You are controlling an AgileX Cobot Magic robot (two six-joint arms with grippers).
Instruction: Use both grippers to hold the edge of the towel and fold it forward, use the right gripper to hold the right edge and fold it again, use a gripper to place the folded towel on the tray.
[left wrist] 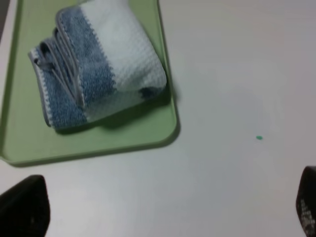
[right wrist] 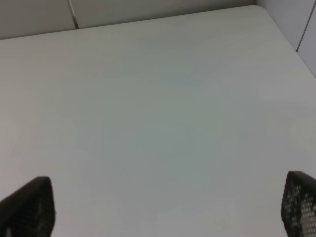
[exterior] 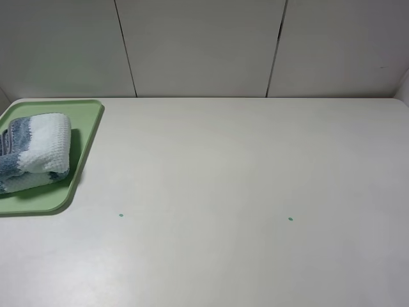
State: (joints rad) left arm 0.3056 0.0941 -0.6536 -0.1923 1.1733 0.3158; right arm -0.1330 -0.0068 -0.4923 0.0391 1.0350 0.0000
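The folded blue-and-white striped towel lies on the pale-green tray at the table's far left. It also shows in the left wrist view on the tray, with its grey hem layered along one side. My left gripper is open and empty, a little off the tray's near edge, with only its black fingertips showing. My right gripper is open and empty above bare table. Neither arm shows in the exterior high view.
The white table has two small green dots near the front. White wall panels stand behind the table's far edge. The table's far right corner shows in the right wrist view.
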